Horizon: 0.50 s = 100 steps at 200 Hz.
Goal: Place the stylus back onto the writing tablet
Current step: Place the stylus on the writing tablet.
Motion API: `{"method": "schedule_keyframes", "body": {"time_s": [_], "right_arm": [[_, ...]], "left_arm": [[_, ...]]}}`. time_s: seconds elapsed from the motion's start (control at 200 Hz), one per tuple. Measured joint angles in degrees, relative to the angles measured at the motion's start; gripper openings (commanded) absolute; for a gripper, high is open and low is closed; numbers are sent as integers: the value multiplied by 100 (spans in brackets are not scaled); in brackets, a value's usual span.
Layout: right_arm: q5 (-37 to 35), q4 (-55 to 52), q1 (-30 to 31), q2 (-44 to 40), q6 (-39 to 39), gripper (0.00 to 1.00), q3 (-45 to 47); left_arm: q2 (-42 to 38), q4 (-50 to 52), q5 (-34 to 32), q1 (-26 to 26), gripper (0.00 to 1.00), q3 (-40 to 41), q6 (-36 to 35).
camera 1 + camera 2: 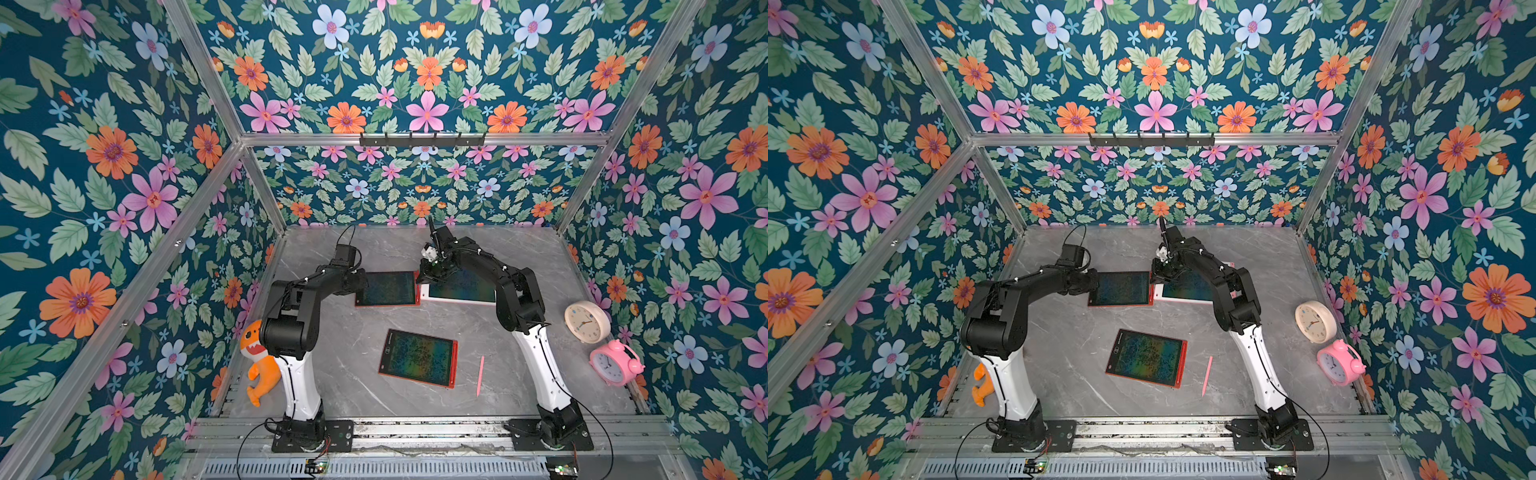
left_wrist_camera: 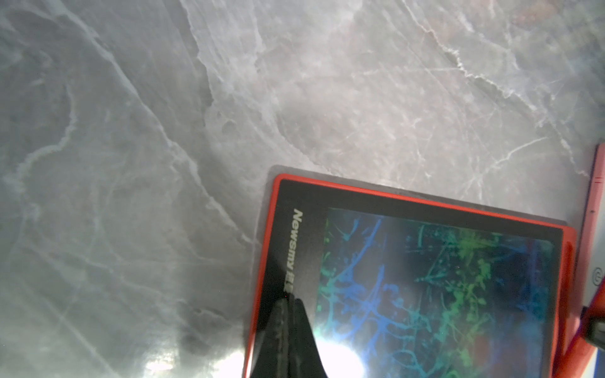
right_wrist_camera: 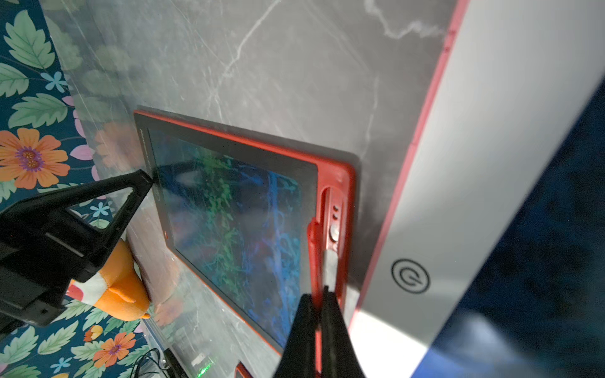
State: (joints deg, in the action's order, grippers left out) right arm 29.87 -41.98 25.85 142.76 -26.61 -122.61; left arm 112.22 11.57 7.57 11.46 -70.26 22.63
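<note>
Seemingly clenched on the thin red plastic stylus (image 3: 313, 255), the right gripper (image 3: 319, 296) holds it at the side groove of the red-framed writing tablet (image 1: 388, 289), mid-frame in a top view; the closed left gripper (image 2: 289, 299) touches its bezel. Misaligned, the stylus may spring out on release.

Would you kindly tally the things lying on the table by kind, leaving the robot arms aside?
Writing tablets: 3 (rear red tablet, white tablet, front red tablet)
Clocks: 2 (cream clock, pink clock)
Loose stylus: 1
Plush toy: 1
Total: 7
</note>
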Motion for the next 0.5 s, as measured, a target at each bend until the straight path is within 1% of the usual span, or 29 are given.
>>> {"method": "schedule_keyframes", "body": {"time_s": [0.5], "right_arm": [[-4,-330,35,153,4,0,-350]], "left_arm": [[2,0,28,0,0,-2,17]]}}
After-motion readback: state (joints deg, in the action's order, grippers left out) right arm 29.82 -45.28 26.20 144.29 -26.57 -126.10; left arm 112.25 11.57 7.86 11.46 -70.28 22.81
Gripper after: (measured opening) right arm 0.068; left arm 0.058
